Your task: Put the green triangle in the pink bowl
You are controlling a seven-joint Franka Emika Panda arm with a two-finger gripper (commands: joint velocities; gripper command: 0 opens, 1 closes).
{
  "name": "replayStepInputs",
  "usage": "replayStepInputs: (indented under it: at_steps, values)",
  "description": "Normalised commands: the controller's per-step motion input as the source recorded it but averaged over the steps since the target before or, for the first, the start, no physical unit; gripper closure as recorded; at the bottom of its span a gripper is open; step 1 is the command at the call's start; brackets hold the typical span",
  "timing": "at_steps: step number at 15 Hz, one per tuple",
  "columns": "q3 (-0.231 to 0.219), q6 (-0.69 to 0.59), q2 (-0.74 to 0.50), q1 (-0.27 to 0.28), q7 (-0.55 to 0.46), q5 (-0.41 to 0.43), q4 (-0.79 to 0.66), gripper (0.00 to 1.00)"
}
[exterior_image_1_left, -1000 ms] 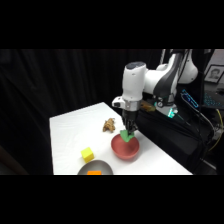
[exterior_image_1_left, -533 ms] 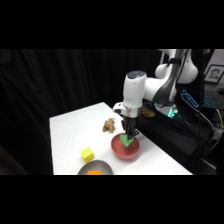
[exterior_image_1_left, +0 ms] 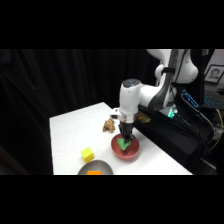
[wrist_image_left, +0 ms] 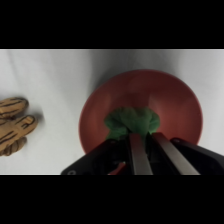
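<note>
Black curtains hang all across the back of the side view, and in front of them sits the white table [exterior_image_1_left: 70,135], a bright slab running from the middle of the frame down to the lower edge. From the upper right the white Franka arm [exterior_image_1_left: 160,87] bends over the table and drops its gripper [exterior_image_1_left: 124,141] straight down into the pink bowl [exterior_image_1_left: 132,152], which sits near the table's right edge, lower centre of the frame.

And the green triangle [exterior_image_1_left: 124,145] is right there at the fingertips, low inside the bowl! From the wrist view the pink bowl [wrist_image_left: 170,95] fills the middle and right of the picture, and the green triangle [wrist_image_left: 131,120] lies against its floor, just above where the two fingers [wrist_image_left: 136,157] rise from the bottom edge. Those fingers stand close together with only a narrow gap between them, their tips at the green block; whether they are pinching it or merely touching it, the view does not settle.

Around the table: a small tan striped toy [exterior_image_1_left: 108,125] lies just up and left of the bowl, showing at the left edge of the wrist view as well [wrist_image_left: 14,125]. A yellow cube [exterior_image_1_left: 88,154] sits well left of the bowl, and a grey bowl [exterior_image_1_left: 95,168] with something orange [exterior_image_1_left: 93,173] inside peeks up at the bottom edge.
</note>
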Motion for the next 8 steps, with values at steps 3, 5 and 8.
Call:
replayStepInputs:
  at_steps: [3, 5, 8]
  values:
    - [-0.141, 0.08, 0.10, 0.139, 0.09, -0.111, 0.13, 0.56]
    - [-0.085, 0.00, 0.01, 0.118, 0.05, -0.067, 0.10, 0.39]
    - [0.003, -0.17, -0.06, 0.040, -0.07, 0.051, 0.08, 0.16]
